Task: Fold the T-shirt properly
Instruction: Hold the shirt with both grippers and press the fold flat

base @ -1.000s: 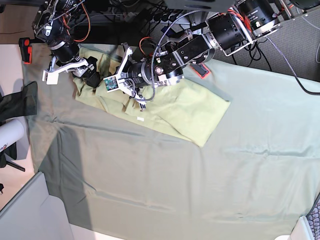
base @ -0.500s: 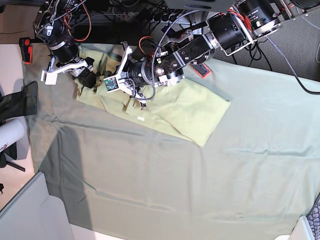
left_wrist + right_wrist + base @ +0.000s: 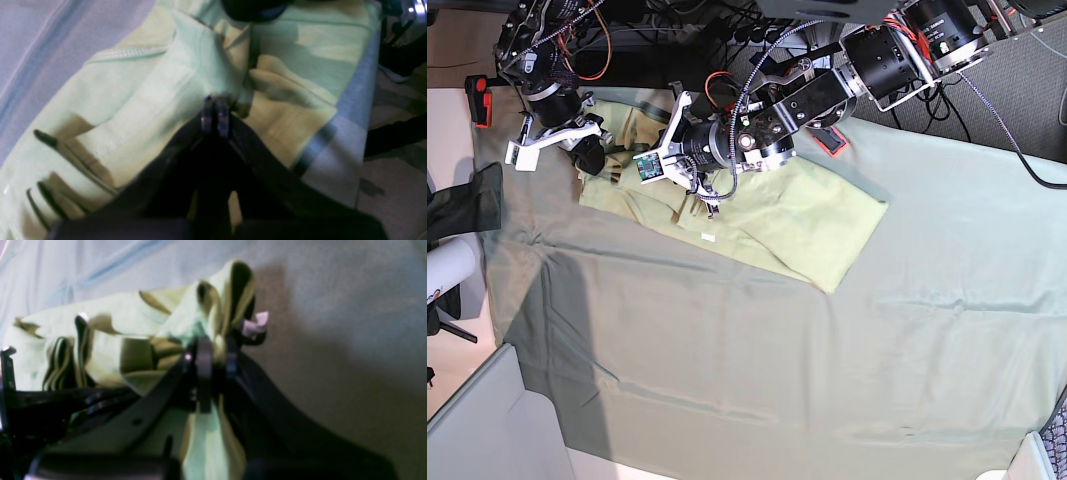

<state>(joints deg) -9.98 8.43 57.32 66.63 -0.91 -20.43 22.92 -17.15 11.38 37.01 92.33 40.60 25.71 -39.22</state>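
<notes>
Folding partway, by look of it: T-shirt [image 3: 822, 225] lies in long band on table [image 3: 757, 380], creases bunched, outline uneven. Left to do, likely: smooth bunched end, finish folds, square up. Landmark: white tag [image 3: 708, 237] on shirt's near edge. Right gripper [image 3: 215, 363] off to tag's left in base view, clenched on shirt fold. Left gripper [image 3: 215, 115] just behind tag, tips closed against shirt; cloth pinched or only pressed, can't tell.

No text, brand, number or sign can be read in any of the three current views.
</notes>
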